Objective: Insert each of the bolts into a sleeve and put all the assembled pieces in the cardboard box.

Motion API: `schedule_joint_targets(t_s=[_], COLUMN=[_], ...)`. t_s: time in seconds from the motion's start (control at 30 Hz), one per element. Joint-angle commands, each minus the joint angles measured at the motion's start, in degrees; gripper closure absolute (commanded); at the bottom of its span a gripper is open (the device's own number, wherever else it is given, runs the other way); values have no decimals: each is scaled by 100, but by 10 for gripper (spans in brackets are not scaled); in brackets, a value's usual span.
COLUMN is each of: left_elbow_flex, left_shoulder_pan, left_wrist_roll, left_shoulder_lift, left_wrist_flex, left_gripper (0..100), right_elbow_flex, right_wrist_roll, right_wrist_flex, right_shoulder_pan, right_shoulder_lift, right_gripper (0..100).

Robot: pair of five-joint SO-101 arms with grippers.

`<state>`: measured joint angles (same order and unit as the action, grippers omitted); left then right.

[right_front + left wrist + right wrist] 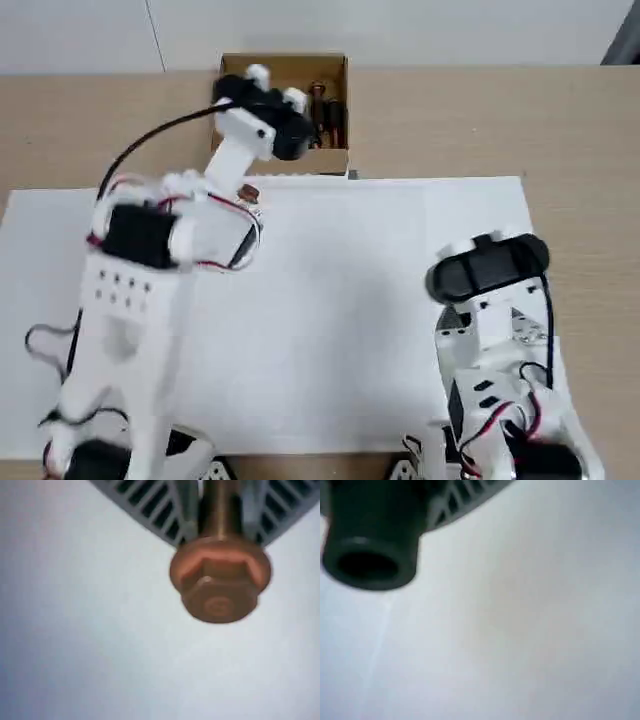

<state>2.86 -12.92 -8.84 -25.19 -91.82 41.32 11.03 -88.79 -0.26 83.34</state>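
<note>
Left hand (220,505) grips copper bolt (220,582), head pointing out, above white sheet (380,300) close to cardboard box (284,60). Right hand (395,500) grips black sleeve (370,550), near right.

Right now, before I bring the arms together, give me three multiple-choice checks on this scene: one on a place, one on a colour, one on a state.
1. Where do the finished pieces lie?
A. on the white sheet
B. in the cardboard box
C. on the bare table

2. What colour is the bolt in the left gripper?
A. copper
B. blue
C. white

3. What does the right gripper hold?
A. nothing
B. a second bolt
C. a black sleeve

Answers:
1 B: the high view shows copper and dark pieces inside the box walls.
2 A: its hex head is copper in the left wrist view.
3 C: the sleeve's open end juts out from the fingers.
</note>
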Motion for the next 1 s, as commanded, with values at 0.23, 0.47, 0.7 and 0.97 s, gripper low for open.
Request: schedule_joint_targets(t_s=[0.23,0.47,0.7,0.97], left_elbow_flex=[3530,5332,6299,7160], left_shoulder_pan=[-26,-62,-62,-70], left_wrist_roll=[1662,2365,3226,4097], left_shoulder_lift=[-3297,-5081,-6488,-7965], left_wrist_flex=[2866,4070,4273,4290], left_gripper=[995,995,995,994], right_elbow_flex=[1749,2813,3508,4299], right_wrist_roll=[-765,-1064,-1354,-1363], right_wrist_flex=[1771,2466,3178,4136], right_shoulder_pan=[-31,-857,-2105,-3284], right_shoulder_lift=[1068,1842,2044,2053], right_gripper=[996,996,996,996])
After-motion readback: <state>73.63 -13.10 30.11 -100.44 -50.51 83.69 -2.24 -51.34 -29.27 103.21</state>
